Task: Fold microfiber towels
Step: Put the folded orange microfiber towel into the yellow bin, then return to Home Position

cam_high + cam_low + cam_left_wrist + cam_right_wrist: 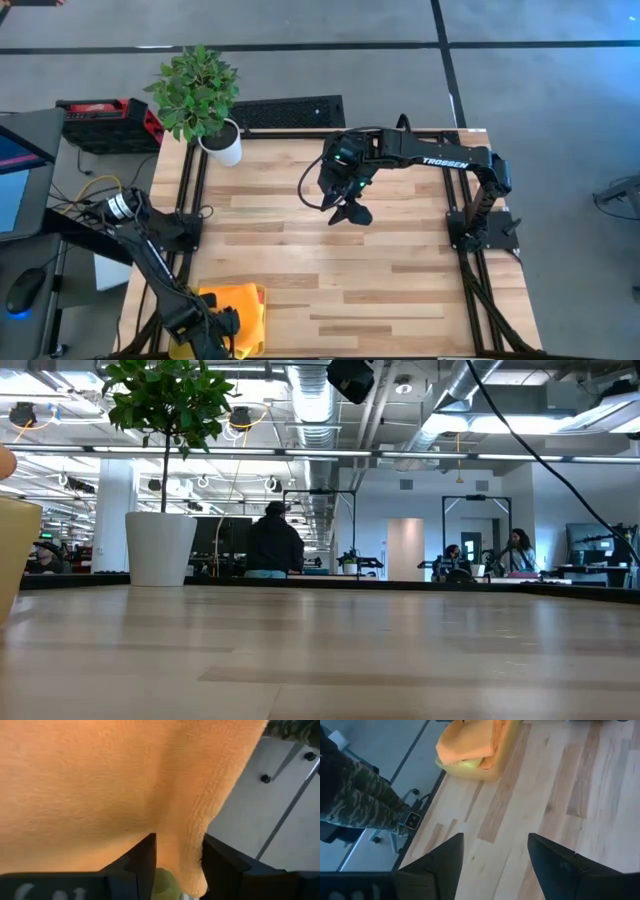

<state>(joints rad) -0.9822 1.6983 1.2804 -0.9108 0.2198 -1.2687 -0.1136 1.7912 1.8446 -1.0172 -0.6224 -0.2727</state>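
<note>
An orange microfiber towel [232, 303] lies bunched in a translucent yellow-green tray [258, 296] at the table's near left corner; the right wrist view shows the towel [467, 742] heaped above the tray's rim [490, 769]. My left gripper [225, 330] hangs over the tray, pointing steeply down, open, with a ridge of the orange towel [100, 785] between its fingers. My right gripper [350, 212] hangs open high above the table's middle, toward the far edge, with nothing between its fingers [495, 865]. My left gripper comes at the orange towel from above, slanting. A raised fold of the cloth [181, 855] stands between the two parted fingers and lies against their inner sides. How many layers the fold has does not show. The towel rests in the tray, slack.
A potted plant [205, 100] stands at the far left corner. Bare wood [370, 290] stretches from the tray to the right edge. A person's camouflage trouser legs show beyond the table's near edge, beside a small black device. People stand in the room beyond [275, 540].
</note>
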